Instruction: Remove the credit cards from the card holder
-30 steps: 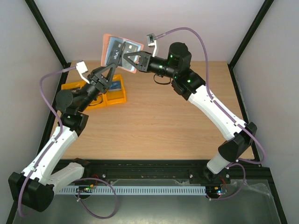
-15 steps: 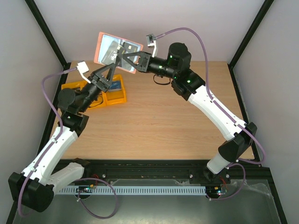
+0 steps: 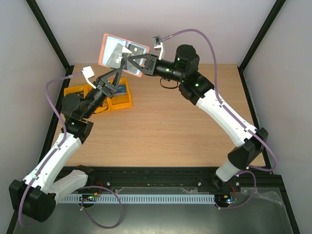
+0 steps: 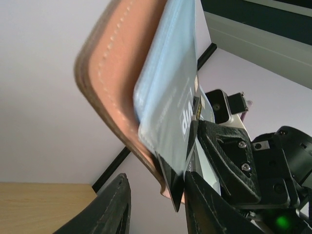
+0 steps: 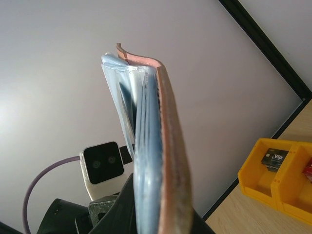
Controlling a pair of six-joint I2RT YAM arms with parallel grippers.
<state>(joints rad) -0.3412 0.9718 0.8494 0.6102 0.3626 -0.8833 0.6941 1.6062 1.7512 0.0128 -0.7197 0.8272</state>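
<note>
- The card holder (image 3: 106,49) is held in the air over the table's (image 3: 170,126) 11 o'clock corner, tilted, with its open face toward the top camera.
- The right gripper (image 3: 128,62) reaches in from the holder's 4 o'clock side. Its jaws are clamped on the holder, which rises edge-on from between its fingers in the right wrist view.
- The left gripper (image 4: 156,184) comes up from the holder's 7 o'clock side, and its jaws stand apart.
- A grey card (image 4: 181,119) lettered "VIP" sticks out of the holder's lower end. Its dark corner lies between the left fingers (image 4: 115,207), close against the 3 o'clock finger and clear of the 9 o'clock one.
- The holder carries several thin layers stacked side by side, and their number cannot be told.
- A yellow tray (image 3: 127,102) sits on the table at 10 o'clock, below the holder.
  - One compartment holds a dark card (image 5: 273,158) marked "Vip".
  - The next compartment holds a red object (image 5: 308,168), cut off by the frame edge.
- The holder's outer skin is tan-brown and leather-like, with a stitched seam and rounded corners, and it bows slightly.
- The holder's inner sleeves are pale blue and smooth.
- The tray is rigid plastic with upright dividers, and the table top is light wood grain.
</note>
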